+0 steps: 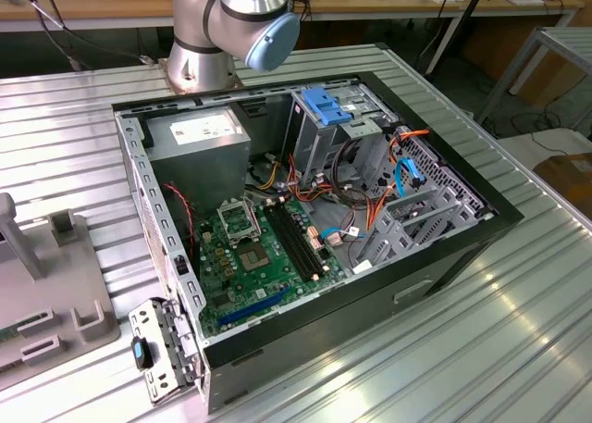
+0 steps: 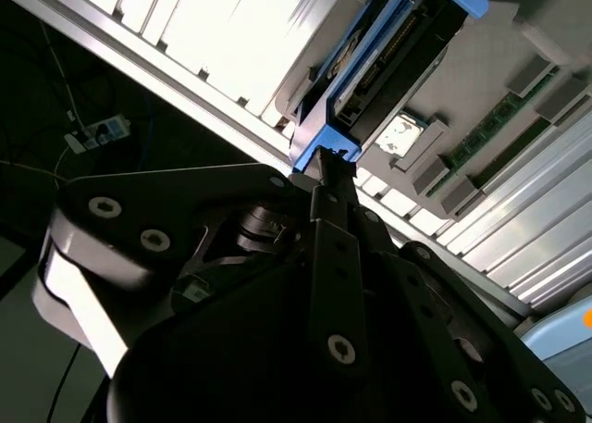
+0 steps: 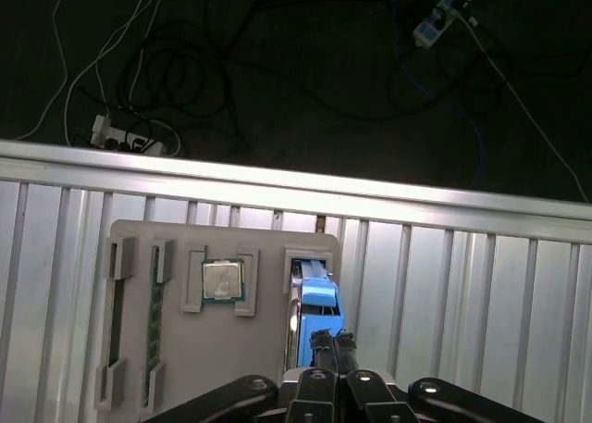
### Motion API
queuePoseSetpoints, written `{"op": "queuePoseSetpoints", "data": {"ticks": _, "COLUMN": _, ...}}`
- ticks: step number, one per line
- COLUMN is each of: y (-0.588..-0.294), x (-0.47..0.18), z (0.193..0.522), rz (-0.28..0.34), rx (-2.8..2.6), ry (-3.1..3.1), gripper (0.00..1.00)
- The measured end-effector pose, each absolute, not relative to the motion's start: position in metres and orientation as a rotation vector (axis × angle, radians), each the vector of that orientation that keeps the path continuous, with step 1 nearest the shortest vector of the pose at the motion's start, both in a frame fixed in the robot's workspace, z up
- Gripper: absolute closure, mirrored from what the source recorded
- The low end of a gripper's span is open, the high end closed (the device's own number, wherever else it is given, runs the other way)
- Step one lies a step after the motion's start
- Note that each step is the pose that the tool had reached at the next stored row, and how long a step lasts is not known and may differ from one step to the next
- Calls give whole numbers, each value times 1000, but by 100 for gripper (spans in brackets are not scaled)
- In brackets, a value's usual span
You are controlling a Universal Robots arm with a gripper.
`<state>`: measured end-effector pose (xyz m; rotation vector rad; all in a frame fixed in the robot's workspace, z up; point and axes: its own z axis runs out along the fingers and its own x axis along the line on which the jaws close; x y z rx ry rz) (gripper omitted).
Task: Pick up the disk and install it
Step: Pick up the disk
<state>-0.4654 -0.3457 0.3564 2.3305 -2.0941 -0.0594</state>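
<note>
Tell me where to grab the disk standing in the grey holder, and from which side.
Grip the disk by its blue-railed exposed edge, pinching across its thin width, coming from above. It stands on edge in a slot of the grey holder, so its flat faces look walled in.

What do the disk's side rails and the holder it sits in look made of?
The disk: rails bright blue, evenly coloured, likely moulded plastic. The holder: matte pale grey with shaped slots, probably plastic too.

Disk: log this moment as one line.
gripper shut on disk | disk on edge in grey holder | not yet installed
</note>
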Motion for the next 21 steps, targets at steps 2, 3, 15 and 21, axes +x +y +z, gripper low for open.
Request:
{"op": "queuePoseSetpoints", "data": {"ticks": 2, "y": -346, "x": -465, "z": 356, "rz": -59, "rx": 2330, "ry": -2094, "gripper": 89}}
{"op": "queuePoseSetpoints", "data": {"ticks": 3, "y": -346, "x": -465, "z": 356, "rz": -59, "rx": 2330, "ry": -2094, "gripper": 89}}
{"op": "queuePoseSetpoints", "data": {"ticks": 15, "y": -346, "x": -466, "z": 356, "rz": -59, "rx": 2331, "ry": -2094, "gripper": 58}}
{"op": "queuePoseSetpoints", "data": {"ticks": 21, "y": -346, "x": -466, "z": 356, "rz": -59, "rx": 2330, "ry": -2094, "gripper": 28}}
